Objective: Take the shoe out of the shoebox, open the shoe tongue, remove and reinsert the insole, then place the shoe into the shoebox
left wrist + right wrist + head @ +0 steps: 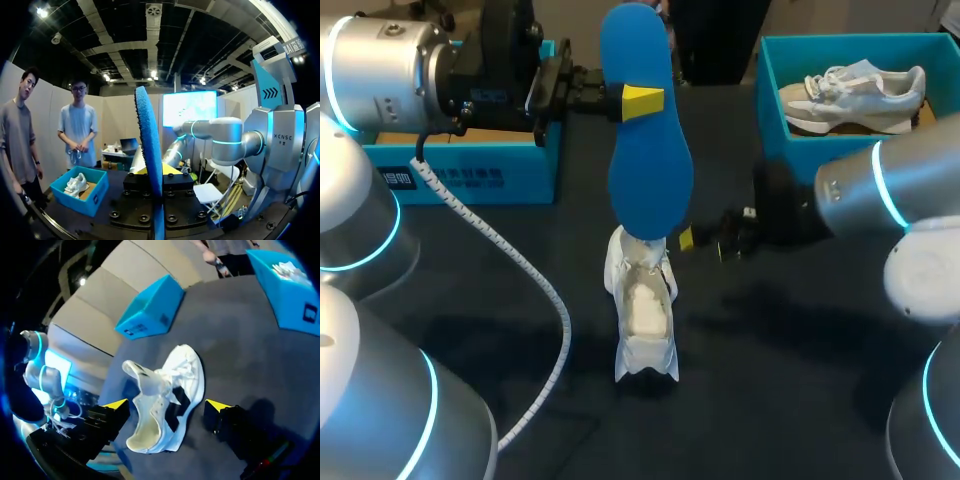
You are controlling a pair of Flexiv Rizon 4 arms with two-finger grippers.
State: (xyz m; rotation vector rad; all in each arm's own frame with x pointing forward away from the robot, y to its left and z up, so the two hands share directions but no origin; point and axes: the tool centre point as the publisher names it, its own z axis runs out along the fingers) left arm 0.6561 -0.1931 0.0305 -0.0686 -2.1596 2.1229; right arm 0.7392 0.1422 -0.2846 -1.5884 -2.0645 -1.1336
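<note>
My left gripper [632, 101] holds the blue insole [646, 140] upright above the table's middle, fingers shut on its upper part. In the left wrist view the insole [149, 145] stands edge-on between the yellow tips of that gripper [153, 172]. The white shoe [642, 300] lies on the dark table just under the insole's lower end, its tongue pulled up. My right gripper [705, 242] hovers to the shoe's right, open and empty. In the right wrist view the shoe [167, 395] lies ahead of that gripper [166, 405], between its spread fingertips, with the tongue [141, 376] raised.
A blue shoebox [775, 110] at the back right holds another pale shoe [855, 92]. A second blue box [470, 165] stands at the back left behind my left arm. A white cable [520, 270] trails across the table's left part.
</note>
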